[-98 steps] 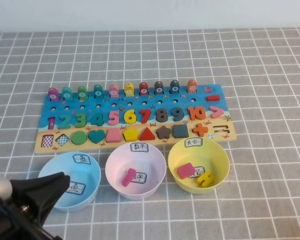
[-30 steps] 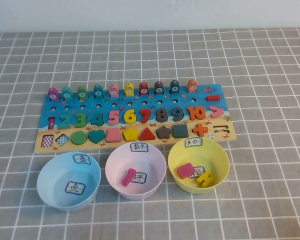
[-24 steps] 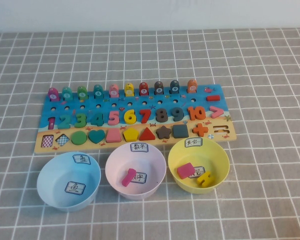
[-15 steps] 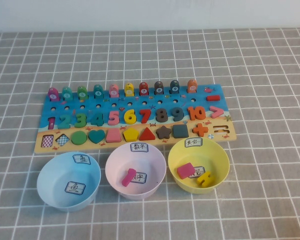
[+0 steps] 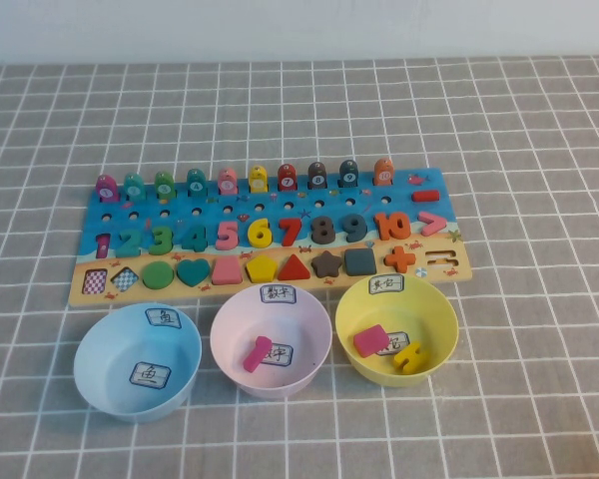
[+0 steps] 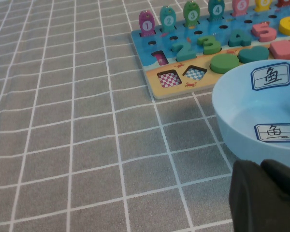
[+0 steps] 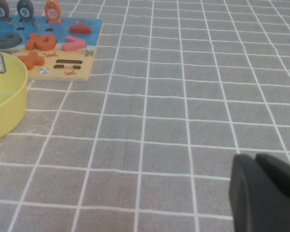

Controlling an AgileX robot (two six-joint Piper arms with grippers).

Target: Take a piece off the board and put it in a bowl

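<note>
Your magenta numeral "1" (image 5: 252,354) lies in the pale pink bowl (image 5: 227,344), off the puzzle board (image 5: 429,271).

You'll find that bowl between the light blue bowl (image 5: 100,371) and the yellow bowl (image 5: 434,334), just in front of the board. Your left gripper (image 6: 268,195) is closed and empty beside the blue bowl; your right gripper (image 7: 263,191) sits over bare cloth, pressed together too.
</note>
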